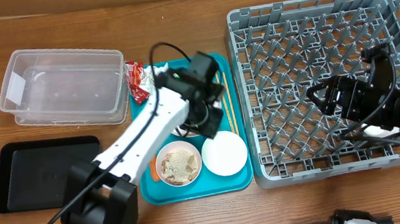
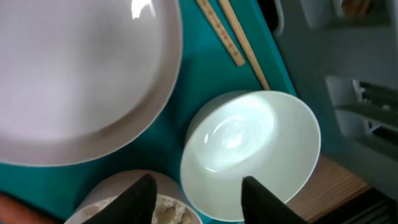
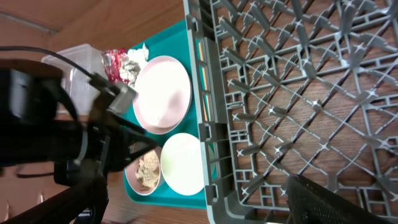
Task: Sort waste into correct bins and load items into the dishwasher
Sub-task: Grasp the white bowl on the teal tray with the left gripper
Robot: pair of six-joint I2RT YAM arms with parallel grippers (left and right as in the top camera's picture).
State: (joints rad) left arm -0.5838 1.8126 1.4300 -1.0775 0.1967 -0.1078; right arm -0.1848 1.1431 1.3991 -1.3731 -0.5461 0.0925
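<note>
Two bowls lie just under the left gripper [image 2: 198,190]: its fingers stand apart above the neighbouring rims of the bowl of scraps [image 1: 178,164] and the empty bowl [image 2: 249,143]. The right gripper [image 1: 322,99], wide apart, hangs over the rack [image 1: 303,36].

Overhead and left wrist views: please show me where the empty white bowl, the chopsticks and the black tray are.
empty white bowl [image 1: 225,154], overhead view, middle of its inside.
chopsticks [image 2: 224,38], left wrist view, middle of one stick's shaft.
black tray [image 1: 44,175], overhead view, bare floor.
</note>
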